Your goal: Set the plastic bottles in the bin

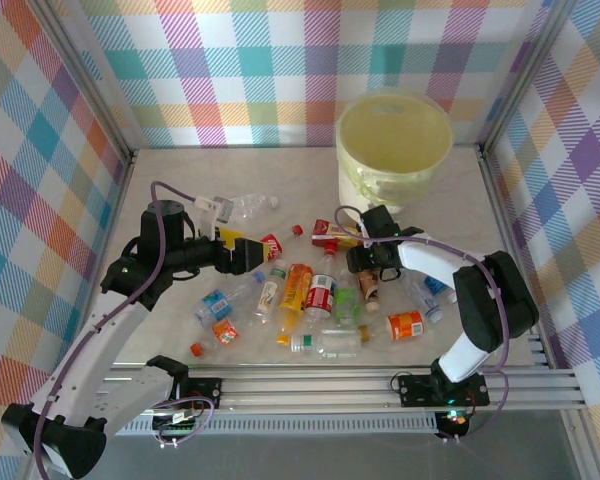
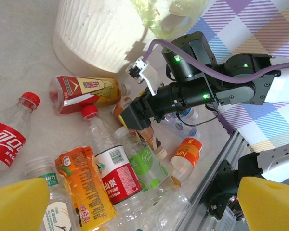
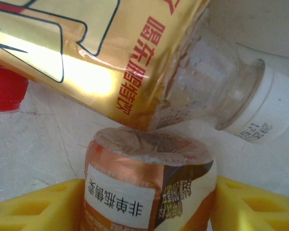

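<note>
Within right hand [image 3: 148,208] | brown bottle [image 3: 149,175], base in view | grip unclear

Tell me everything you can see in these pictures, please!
plastic bottles: about fifteen, mostly clear with red, orange, green or blue labels, lying mid-table
bin: one, pale yellow, far right of the table
table: one, pale stone look, under everything
walls: colourful checks, on three sides
rail: silver, along the front edge
left gripper: yellow fingers, open above the bottles
right gripper: yellow fingers, either side of a brown-orange bottle
</note>
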{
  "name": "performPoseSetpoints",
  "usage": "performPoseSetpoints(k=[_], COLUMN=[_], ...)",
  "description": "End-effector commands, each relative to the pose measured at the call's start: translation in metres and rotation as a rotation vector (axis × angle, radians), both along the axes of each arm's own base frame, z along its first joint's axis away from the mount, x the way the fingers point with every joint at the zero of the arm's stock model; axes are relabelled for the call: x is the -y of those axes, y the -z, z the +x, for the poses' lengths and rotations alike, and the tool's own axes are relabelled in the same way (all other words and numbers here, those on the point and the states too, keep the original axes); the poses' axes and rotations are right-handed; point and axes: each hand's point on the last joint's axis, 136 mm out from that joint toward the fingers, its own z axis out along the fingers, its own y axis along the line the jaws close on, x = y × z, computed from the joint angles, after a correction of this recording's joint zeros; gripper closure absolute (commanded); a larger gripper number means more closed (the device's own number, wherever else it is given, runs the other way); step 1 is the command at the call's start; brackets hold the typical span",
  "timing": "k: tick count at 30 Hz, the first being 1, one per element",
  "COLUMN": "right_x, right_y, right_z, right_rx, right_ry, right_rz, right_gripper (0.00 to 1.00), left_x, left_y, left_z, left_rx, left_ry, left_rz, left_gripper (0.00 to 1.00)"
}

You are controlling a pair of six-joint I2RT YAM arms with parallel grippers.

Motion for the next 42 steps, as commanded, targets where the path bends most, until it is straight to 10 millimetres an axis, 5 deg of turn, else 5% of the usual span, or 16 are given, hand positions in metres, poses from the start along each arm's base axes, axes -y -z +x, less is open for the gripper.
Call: performPoseSetpoints(k=[1, 11, 21, 42], right_x=[-0.007, -0.007, -0.012, -0.076], right_y=[-0.012, -0.037, -0.084, -0.193], right_z=[0.009, 0.015, 0.015, -0.008], right_rx=[0.041, 0.121, 0.238, 0.412], right_ry=[-0.012, -0.020, -0.080, -0.302], right_rz=[0.009, -0.004, -0.037, 0.105], right_gripper=[0.37, 0.39, 0.39, 0.38], left_x=[0.002, 0.001, 0.001, 0.000], left_y=[0.003, 0.003, 0.002, 0.000], left_z=[-0.001, -0.002, -0.003, -0.004], left_rx=[0.002, 0.003, 0.007, 0.015], left_ry=[0.009, 0.010, 0.009, 0.006], left_rz=[0.011, 0.014, 0.013, 0.010], left_gripper=[0.00, 0.00, 0.00, 0.00])
